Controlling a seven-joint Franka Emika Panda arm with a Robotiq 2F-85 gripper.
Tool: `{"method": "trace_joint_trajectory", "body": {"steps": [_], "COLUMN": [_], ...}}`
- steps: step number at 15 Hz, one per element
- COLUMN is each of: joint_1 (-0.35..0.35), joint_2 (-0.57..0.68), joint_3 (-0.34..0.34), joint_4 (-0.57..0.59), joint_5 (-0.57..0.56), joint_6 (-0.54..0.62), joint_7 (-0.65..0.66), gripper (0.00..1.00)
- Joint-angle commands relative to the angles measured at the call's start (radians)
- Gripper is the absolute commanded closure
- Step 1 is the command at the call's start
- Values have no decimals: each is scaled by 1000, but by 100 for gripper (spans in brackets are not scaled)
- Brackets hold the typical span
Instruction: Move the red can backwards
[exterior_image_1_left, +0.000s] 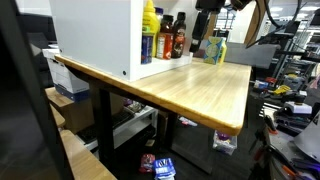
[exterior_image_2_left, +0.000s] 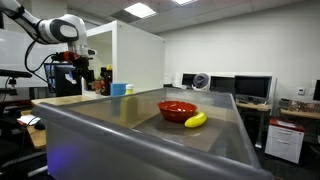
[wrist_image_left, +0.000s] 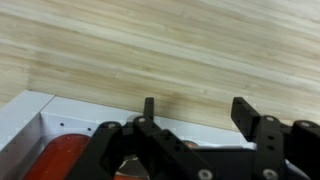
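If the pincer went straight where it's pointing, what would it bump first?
Probably the bare wooden table; in the wrist view nothing shows between the open pincer and the wood, though depth is unclear.

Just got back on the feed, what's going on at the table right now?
The arm's gripper hangs open above the wooden table, holding nothing. The red can stands against the white cabinet, in a row between a yellow bottle and a dark brown bottle. The gripper is apart from the can, so the move backwards has not begun.
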Motion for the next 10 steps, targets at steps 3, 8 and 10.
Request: {"method": "trace_joint_trajectory", "body": {"steps": [3, 8, 10], "joint_1": [-6, -18, -27], "joint_2": [-33, -32, -25], "joint_3": [32, 62, 70], "joint_4": [-40, -59, -61], "joint_5": [47, 30, 18], "joint_6": [109, 246, 271], "joint_7": [-34, 18, 39], "gripper": [61, 90, 98]}}
